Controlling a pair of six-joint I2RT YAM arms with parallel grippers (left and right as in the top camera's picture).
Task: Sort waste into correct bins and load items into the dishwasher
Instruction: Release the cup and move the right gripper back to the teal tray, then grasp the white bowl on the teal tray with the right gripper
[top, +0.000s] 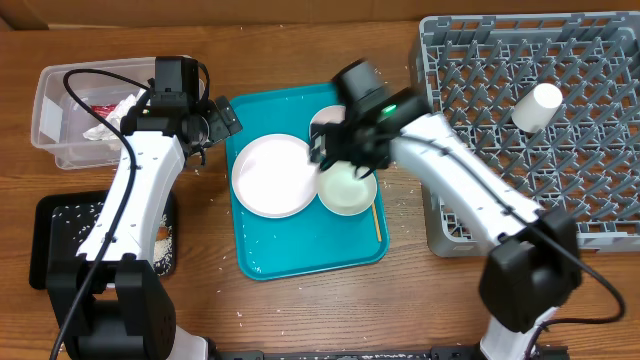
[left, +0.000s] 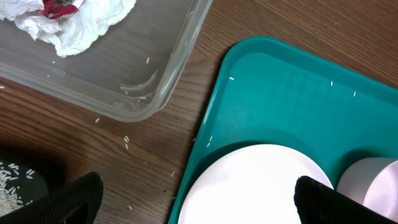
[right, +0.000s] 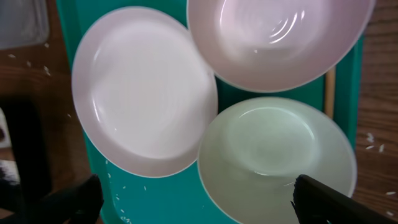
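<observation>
On the teal tray (top: 300, 250), the near bowl (right: 280, 155) is seen touching the big white plate (right: 143, 93). A second bowl (right: 280, 37) sits just behind it, also against the plate. The near bowl is empty. It is judged to be hard, light and slippery, and it could chip or break if dropped. No handle is there, so the rim should be pinched, with one finger inside and one outside. The side away from the plate is best picked, so that the plate is not bumped. A thin wooden stick (right: 330, 93) is lying beside the bowls, at the tray's edge.

The right gripper (right: 196, 190) is held above the near bowl with its jaws spread wide, and nothing is gripped. The grey dish rack (top: 480, 60) is set to the right of the tray, and a small white cup (top: 537, 107) is resting in it. The left gripper (left: 199, 202) is also spread wide and empty, between the tray and the clear tub (left: 155, 74), where the crumpled napkin (left: 81, 25) and red wrapper (left: 59, 7) are lying. Rice grains (top: 165, 240) are scattered on the black tray (top: 50, 240).
</observation>
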